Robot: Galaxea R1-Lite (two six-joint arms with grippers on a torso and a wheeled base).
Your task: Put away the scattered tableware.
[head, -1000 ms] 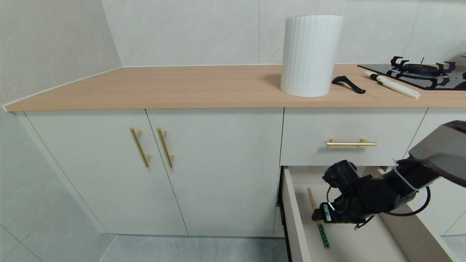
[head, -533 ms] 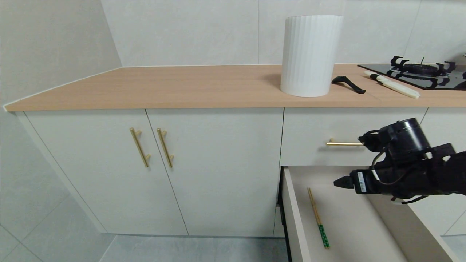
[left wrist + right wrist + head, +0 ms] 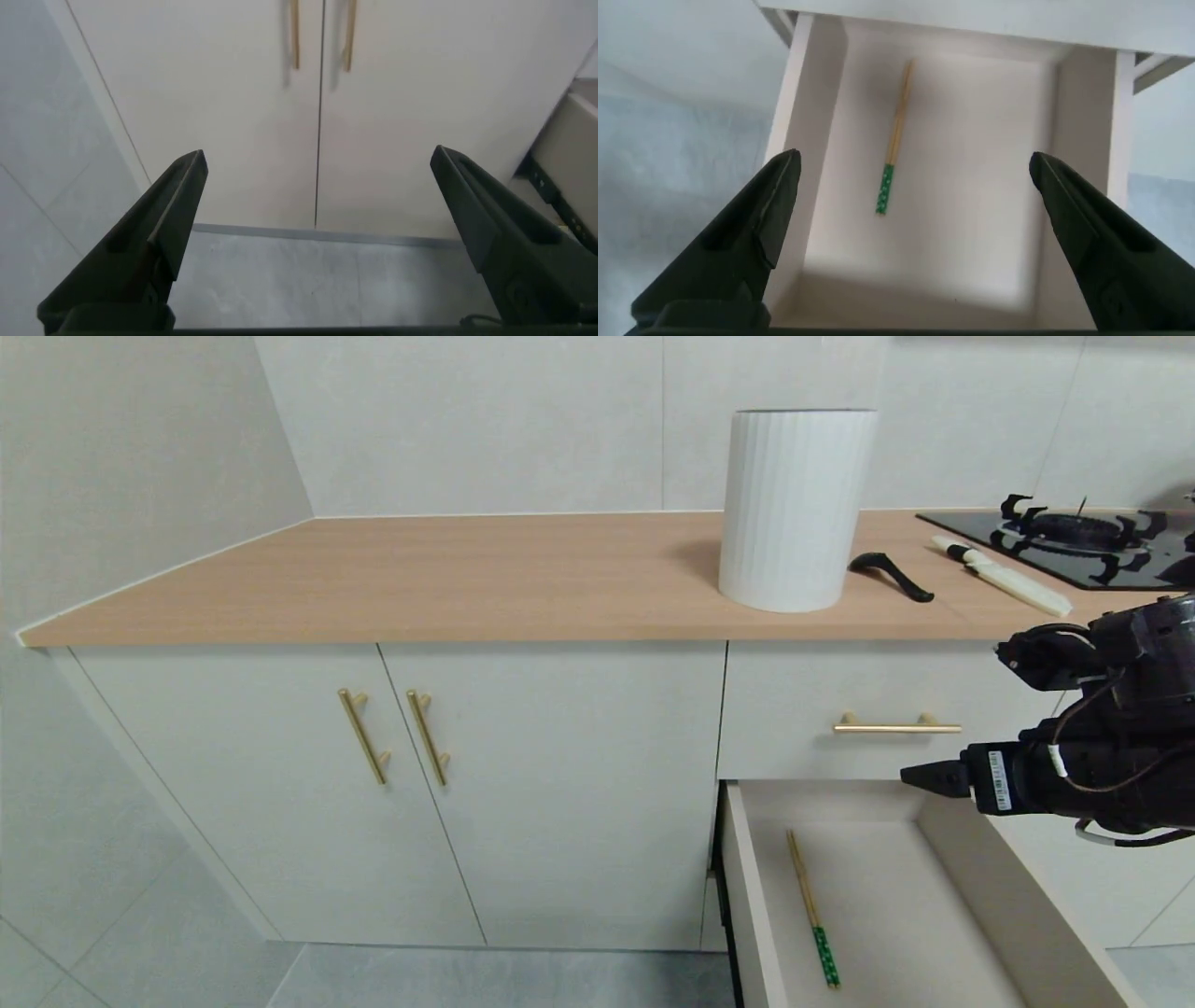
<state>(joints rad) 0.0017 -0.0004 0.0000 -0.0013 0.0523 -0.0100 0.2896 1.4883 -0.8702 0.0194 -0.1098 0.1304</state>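
A pair of wooden chopsticks [image 3: 810, 907] with green ends lies flat in the open lower drawer [image 3: 747, 896], near its left wall. My right gripper [image 3: 920, 777] hangs above the drawer's right side, apart from the chopsticks. In the right wrist view it [image 3: 913, 163] is open and empty, with the chopsticks [image 3: 895, 140] and the drawer [image 3: 799, 140] below it. A black spoon [image 3: 892, 574] and a white knife [image 3: 1004, 579] lie on the wooden counter [image 3: 467, 569]. My left gripper [image 3: 318, 157] is open and empty, facing the cabinet doors [image 3: 392, 121].
A tall white ribbed container [image 3: 794, 509] stands on the counter left of the spoon. A gas stove [image 3: 1064, 532] sits at the far right. The shut upper drawer's brass handle [image 3: 896, 728] is just above the open drawer. Two brass door handles [image 3: 364, 737] are at the left.
My right gripper has risen out of the drawer and moved right, leaving the chopsticks lying there. The head camera has tilted, so the whole picture sits lower.
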